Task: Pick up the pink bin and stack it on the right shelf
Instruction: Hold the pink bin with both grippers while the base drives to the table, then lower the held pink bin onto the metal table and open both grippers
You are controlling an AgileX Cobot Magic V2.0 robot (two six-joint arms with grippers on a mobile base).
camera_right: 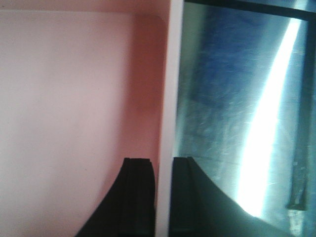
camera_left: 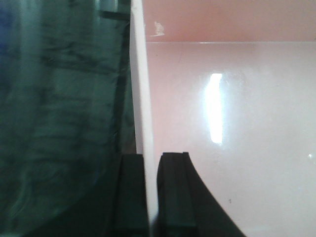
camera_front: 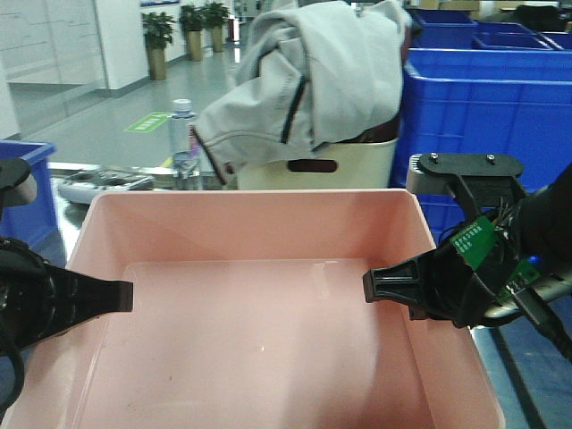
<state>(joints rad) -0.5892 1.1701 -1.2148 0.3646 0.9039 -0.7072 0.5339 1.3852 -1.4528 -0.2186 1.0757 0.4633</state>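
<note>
My left gripper (camera_left: 146, 197) and right gripper (camera_right: 163, 197) clamp the pink bin (camera_front: 268, 340) at nine and three o'clock; stacking seemingly remains.

Pale pink bin (camera_front: 268, 340), blue crates (camera_front: 483, 107), cream bin (camera_front: 357, 165), light grey jacket (camera_front: 331, 71), grey shelf (camera_right: 222, 123)

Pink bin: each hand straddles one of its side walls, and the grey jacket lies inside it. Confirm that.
One thing is wrong. The grey jacket lies over the cream bin behind, not inside the pink bin, which holds nothing in the front view. The rest stands: the left hand and the right hand each straddle a side wall.
</note>
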